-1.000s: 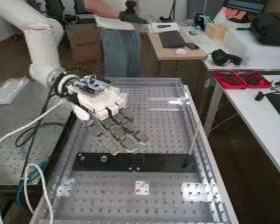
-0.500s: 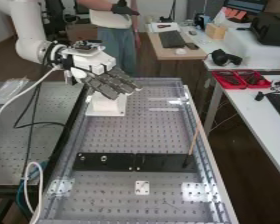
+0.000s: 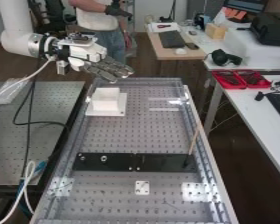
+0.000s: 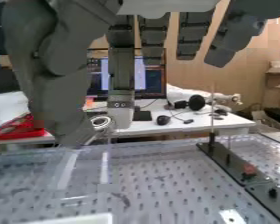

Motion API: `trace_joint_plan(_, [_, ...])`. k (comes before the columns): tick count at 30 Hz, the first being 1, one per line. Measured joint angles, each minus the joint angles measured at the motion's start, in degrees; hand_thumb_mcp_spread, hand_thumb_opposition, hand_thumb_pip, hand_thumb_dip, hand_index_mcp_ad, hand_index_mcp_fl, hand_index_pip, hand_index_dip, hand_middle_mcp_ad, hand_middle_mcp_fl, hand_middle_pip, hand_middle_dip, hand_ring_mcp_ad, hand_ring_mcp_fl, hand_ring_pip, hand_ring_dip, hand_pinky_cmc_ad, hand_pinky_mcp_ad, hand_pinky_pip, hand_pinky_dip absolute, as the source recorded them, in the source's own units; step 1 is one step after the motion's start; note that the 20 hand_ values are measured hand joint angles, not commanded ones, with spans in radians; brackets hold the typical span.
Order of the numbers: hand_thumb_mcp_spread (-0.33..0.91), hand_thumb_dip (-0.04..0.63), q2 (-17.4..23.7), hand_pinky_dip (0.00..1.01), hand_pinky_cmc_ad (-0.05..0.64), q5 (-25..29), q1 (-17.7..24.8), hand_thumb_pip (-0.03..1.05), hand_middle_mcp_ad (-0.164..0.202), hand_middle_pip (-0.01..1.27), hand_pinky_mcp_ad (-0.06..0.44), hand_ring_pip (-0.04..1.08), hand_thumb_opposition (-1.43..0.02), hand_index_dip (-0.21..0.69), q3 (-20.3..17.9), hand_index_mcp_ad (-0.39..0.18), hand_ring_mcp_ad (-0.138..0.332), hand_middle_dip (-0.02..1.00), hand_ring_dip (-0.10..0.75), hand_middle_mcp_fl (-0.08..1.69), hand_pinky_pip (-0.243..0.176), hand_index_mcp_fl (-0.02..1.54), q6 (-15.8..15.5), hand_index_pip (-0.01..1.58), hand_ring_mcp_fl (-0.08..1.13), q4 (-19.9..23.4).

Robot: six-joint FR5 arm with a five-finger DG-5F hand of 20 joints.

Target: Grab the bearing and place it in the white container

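In the high view, the container (image 3: 106,101) stands on the bench (image 3: 114,136), behind the plates (image 3: 165,161).

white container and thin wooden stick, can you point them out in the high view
White container (image 3: 106,104): high view, on its near side wall.
Thin wooden stick (image 3: 193,142): high view, about midway along its shaft.

- Bench (image 3: 117,137) looked like perforated metal, semi-gloss with bright glare
- White container (image 3: 106,104) looked like smooth matt plastic
- Black plate (image 3: 165,162) was smooth, with a slight sheen
- Hand (image 3: 109,68) had matt, plastic-looking shells
- Arm (image 3: 16,31) had a smooth satin shell
- Red trays (image 3: 220,73) looked like glossy plastic
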Motion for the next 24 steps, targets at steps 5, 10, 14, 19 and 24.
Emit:
trace_joint_plan(5, [0.39, 0.346, 0.24, 0.18, 0.34, -2.75, 1.63, 0.58, 0.059, 0.11, 0.195, 0.07, -0.84, 0.271, -2.25, -0.007, 0.143, 0.14, 0.021, 0.02, -0.093, 0.31, 1.21, 1.41, 0.01, -0.07])
trace_joint_plan(10, [0.39, 0.346, -0.69, 0.18, 0.337, -3.81, 3.22, 0.58, 0.063, 0.11, 0.199, 0.09, -0.84, 0.267, -4.17, -0.007, 0.147, 0.14, 0.021, 0.02, -0.089, 0.31, 1.7, 1.4, 0.01, 2.16])
trace_joint_plan(14, [0.39, 0.346, -1.79, 0.18, 0.337, -3.87, 3.96, 0.58, 0.063, 0.11, 0.195, 0.09, -0.84, 0.271, -5.11, -0.007, 0.143, 0.14, 0.021, 0.02, -0.089, 0.31, 1.72, 1.41, 0.01, 4.93])
trace_joint_plan(19, [0.39, 0.346, -3.55, 0.18, 0.337, -4.3, 4.34, 0.58, 0.063, 0.11, 0.199, 0.09, -0.84, 0.271, -5.53, -0.007, 0.147, 0.14, 0.021, 0.02, -0.089, 0.31, 1.96, 1.41, 0.01, 7.28])
trace_joint_plan(24, [0.39, 0.349, -5.9, 0.18, 0.332, -5.06, 4.51, 0.58, 0.065, 0.11, 0.195, 0.09, -0.84, 0.271, -5.63, -0.007, 0.143, 0.14, 0.021, 0.02, -0.089, 0.31, 2.83, 1.41, 0.01, 8.79])
